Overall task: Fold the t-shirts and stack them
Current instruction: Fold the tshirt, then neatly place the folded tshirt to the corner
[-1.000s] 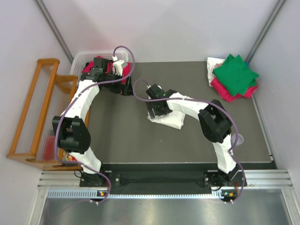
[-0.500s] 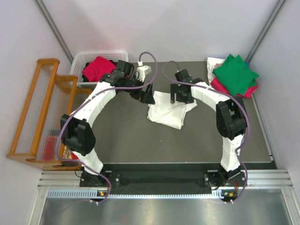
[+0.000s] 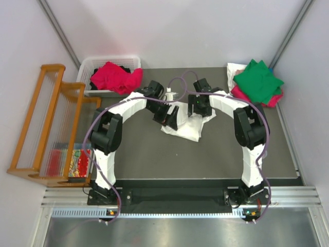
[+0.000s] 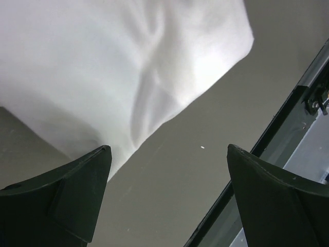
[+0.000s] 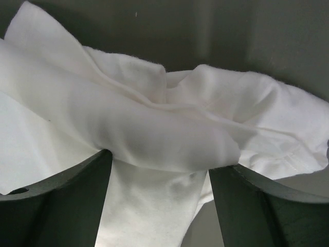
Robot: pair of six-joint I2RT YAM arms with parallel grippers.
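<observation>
A crumpled white t-shirt (image 3: 189,128) lies in the middle of the dark table. My left gripper (image 3: 169,117) hovers at its left edge, open. In the left wrist view its fingers (image 4: 77,195) frame bare table, and the white t-shirt (image 4: 113,67) lies just beyond the left tip. My right gripper (image 3: 198,108) is over the shirt's far right part, open. A bunched fold of the white t-shirt (image 5: 154,139) lies between its fingers (image 5: 56,200). A crimson-pink t-shirt (image 3: 115,77) sits in the basket. Folded green (image 3: 259,80) and crimson (image 3: 245,99) t-shirts are stacked at the far right.
The white slotted basket (image 3: 86,67) stands at the table's far left corner. A wooden rack (image 3: 43,118) stands off the table on the left. A white cloth (image 3: 234,71) shows under the stack. The table's dark edge rail (image 4: 288,118) runs near the left gripper.
My left arm has swung from the basket to the white shirt's left edge, leaving the crimson-pink shirt in the basket. My right gripper moved from the shirt's left side to its far right part.
</observation>
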